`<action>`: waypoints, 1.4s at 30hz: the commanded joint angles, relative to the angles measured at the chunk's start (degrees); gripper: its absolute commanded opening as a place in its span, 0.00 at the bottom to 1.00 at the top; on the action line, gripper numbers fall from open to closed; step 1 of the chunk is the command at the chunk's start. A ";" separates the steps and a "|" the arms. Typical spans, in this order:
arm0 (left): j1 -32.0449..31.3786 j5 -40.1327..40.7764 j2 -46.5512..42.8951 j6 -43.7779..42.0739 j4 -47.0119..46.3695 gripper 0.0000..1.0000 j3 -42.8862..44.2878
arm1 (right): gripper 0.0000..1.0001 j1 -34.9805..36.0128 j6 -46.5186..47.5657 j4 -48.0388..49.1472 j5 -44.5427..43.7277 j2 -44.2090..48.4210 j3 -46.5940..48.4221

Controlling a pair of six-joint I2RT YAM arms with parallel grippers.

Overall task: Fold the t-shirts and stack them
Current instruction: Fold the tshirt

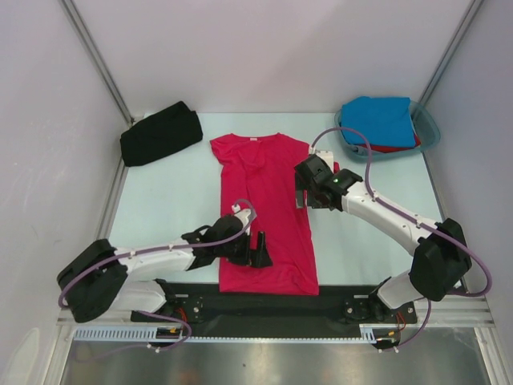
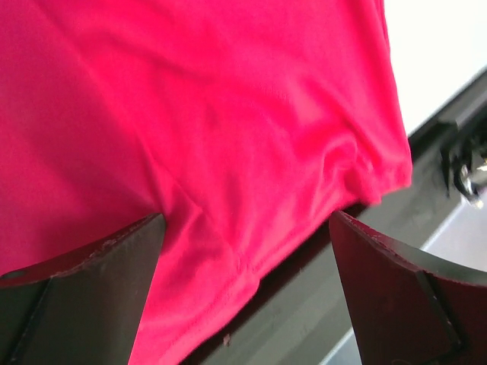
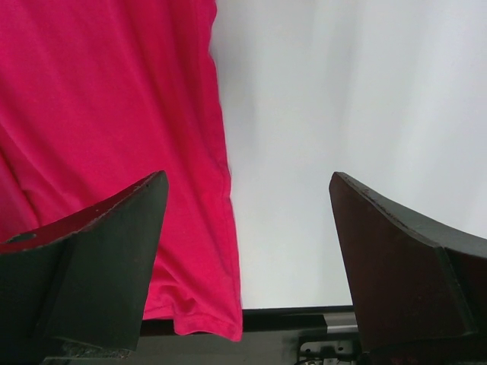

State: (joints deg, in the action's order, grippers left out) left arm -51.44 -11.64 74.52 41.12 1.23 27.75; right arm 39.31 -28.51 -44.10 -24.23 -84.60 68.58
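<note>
At the centre of the table (image 1: 168, 208), the pink shirt (image 1: 264, 200) lies flat and lengthwise, collar at the far end and hem at the near edge between the 2 arms, spread out ready for folding. The left gripper (image 1: 258, 253) hovers over the cloth near the hem, left of its middle, jaws spread wide and holding nothing. The right gripper (image 1: 302, 195) straddles the shirt's right edge at mid-length, also wide apart and empty (1 finger over cloth, the other over bare table). That placement suggests a lengthwise fold is being set up, with no pinch made yet. The black shirt (image 1: 160, 134) sits as a compact bundle at far left, probably the start of the stack. The blue shirt (image 1: 381, 119) lies on the red shirt (image 1: 394, 148) in the tub (image 1: 430, 128) at far right, both apparently awaiting their turn.
</note>
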 commanded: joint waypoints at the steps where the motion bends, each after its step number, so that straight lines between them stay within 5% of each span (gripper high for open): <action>1: -1.38 -2.69 -0.77 3.43 17.30 1.00 -8.75 | 0.92 0.33 -0.84 -0.73 -1.79 -0.57 0.07; 19: -7.62 3.72 -9.21 19.96 26.97 1.00 -18.43 | 0.92 -0.28 -0.41 0.24 -2.23 -1.27 -0.37; 27: -11.49 11.54 -23.10 20.67 34.63 1.00 -7.91 | 0.93 -9.04 -0.05 8.93 2.59 -2.85 -1.25; 31: -11.49 16.55 -19.17 16.89 37.00 1.00 -2.80 | 0.92 -17.92 -1.63 17.35 16.11 -5.65 -1.61; 37: -11.32 22.97 -11.77 11.00 36.29 1.00 6.60 | 0.90 -22.60 -5.84 22.02 21.23 -12.86 0.60; 42: -7.89 24.12 -8.78 5.56 32.08 1.00 13.11 | 0.75 -25.42 -9.81 29.93 29.75 -16.83 -1.42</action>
State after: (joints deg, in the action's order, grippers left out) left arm -61.23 8.97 65.23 52.34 36.23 36.40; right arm 15.16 -34.96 -21.96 -1.48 -100.99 67.37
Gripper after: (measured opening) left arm 0.996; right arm 0.786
